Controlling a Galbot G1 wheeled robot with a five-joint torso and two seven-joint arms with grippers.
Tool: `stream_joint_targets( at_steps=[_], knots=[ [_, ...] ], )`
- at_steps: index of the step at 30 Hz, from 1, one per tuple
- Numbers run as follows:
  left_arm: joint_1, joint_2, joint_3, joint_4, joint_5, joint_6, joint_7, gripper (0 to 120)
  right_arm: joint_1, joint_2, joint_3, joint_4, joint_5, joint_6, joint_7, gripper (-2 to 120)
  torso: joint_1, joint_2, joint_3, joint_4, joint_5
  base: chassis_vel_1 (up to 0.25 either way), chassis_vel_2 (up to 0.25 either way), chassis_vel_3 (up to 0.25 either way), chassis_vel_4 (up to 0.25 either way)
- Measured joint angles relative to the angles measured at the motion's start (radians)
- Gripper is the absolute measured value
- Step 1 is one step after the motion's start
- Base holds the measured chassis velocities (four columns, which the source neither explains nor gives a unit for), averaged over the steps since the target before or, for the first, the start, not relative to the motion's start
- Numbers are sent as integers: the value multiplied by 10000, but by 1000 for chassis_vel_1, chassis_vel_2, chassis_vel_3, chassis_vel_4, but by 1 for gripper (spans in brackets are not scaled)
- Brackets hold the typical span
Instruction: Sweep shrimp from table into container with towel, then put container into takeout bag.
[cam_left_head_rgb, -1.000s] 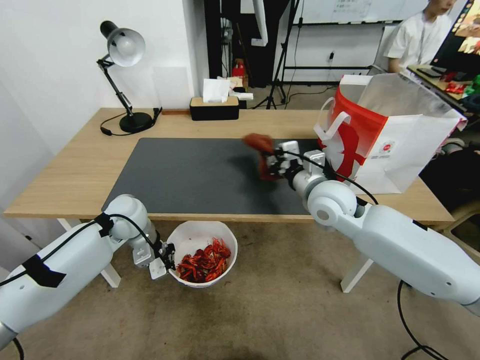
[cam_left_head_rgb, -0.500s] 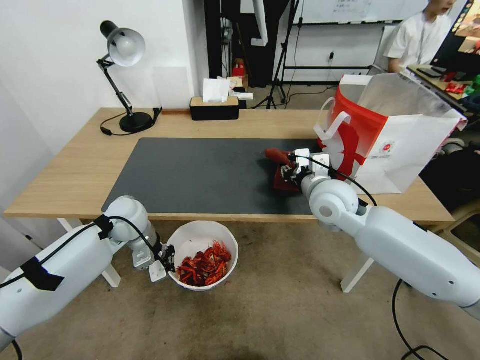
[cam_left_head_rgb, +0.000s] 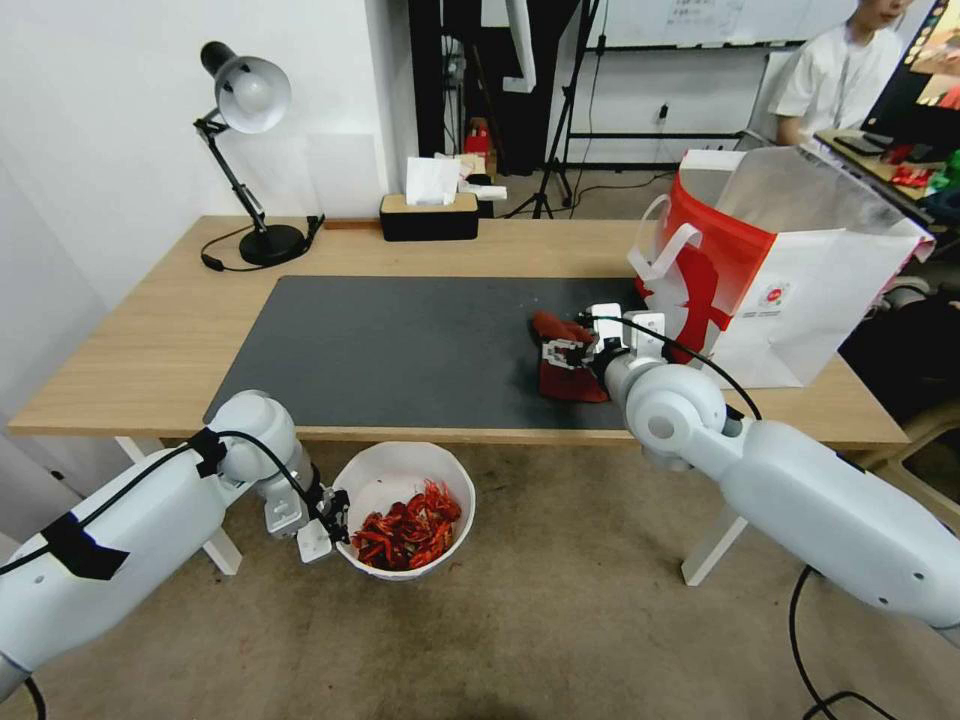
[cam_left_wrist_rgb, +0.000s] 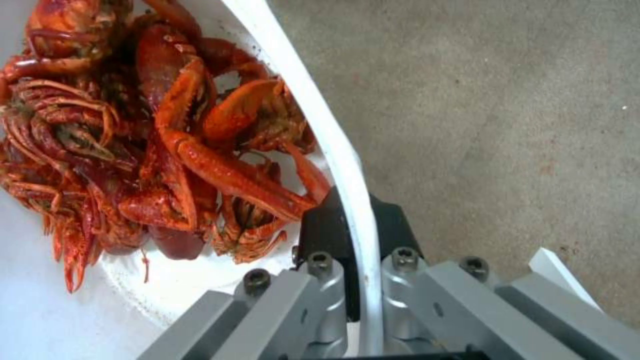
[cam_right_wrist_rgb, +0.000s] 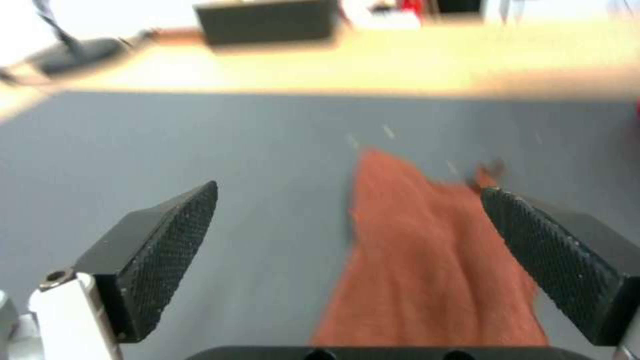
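Desk lamp (cam_left_head_rgb: 245, 95); black tissue box (cam_left_head_rgb: 429, 216)

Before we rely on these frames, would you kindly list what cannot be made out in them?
- Head view: the red and white paper takeout bag shows its inside, but its bottom is hidden.
- Head view: the right gripper covers part of the red towel.
- Left wrist view: the round white plastic container is cut off by the edges; the piled red-orange shrimp hide its bottom.
- Right wrist view: the towel's far end is blurred.

Left gripper (cam_left_head_rgb: 335, 515) clamped, right gripper (cam_right_wrist_rgb: 347, 260) fingers spread.
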Motion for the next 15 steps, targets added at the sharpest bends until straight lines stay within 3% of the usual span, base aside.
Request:
stream_joint_targets(
  at_steps=[1, 3, 4, 6, 7, 10, 11, 13, 14, 15],
  knots=[
    [0, 0, 0, 0, 0, 0, 0, 0, 0, 0, 0, 0, 0, 0, 0, 99, 0, 0, 0, 0, 0, 0, 0, 0, 0],
    [106, 86, -90, -68, -40, 6, -5, 0, -1428, -465, 882, 730, -1178, 883, -628, 100, -2, 1, -1, -4, 2, 0, 0, 0, 0],
    [106, 86, -90, -68, -40, 6, -5, 0, -1428, -465, 882, 730, -1178, 883, -628, 100, -2, 1, -1, -4, 2, 0, 0, 0, 0],
    [280, 134, -244, -94, -43, -20, -12, 0, -3237, -658, 2084, 1153, -2301, 1985, -1479, 100, -2, 1, 0, -6, 1, 0, 0, 0, 0],
    [280, 134, -244, -94, -43, -20, -12, 0, -3237, -658, 2084, 1153, -2301, 1985, -1479, 100, -2, 1, 0, -6, 1, 0, 0, 0, 0],
    [436, 213, -337, -148, -46, -36, -39, 0, -6118, -412, 3942, 1586, -3863, 3827, -2441, 100, -2, 1, -1, 0, 3, 0, 0, 0, 0],
    [436, 213, -337, -148, -46, -36, -39, 0, -6118, -412, 3942, 1586, -3863, 3827, -2441, 100, -2, 1, -1, 0, 3, 0, 0, 0, 0],
    [436, 216, -385, -149, -69, -45, -58, 0, -8096, -63, 4926, 1730, -5391, 4965, -2663, 100, -3, 2, -1, -6, 0, 0, 0, 0, 0],
    [436, 216, -385, -149, -69, -45, -58, 0, -8096, -63, 4926, 1730, -5391, 4965, -2663, 100, -3, 2, -1, -6, 0, 0, 0, 0, 0],
    [432, 203, -392, -153, -79, -46, -64, 0, -8888, 171, 5283, 1708, -6144, 5490, -2664, 100, -3, 1, -2, -8, 0, 0, 0, 0, 0]
  ],
)
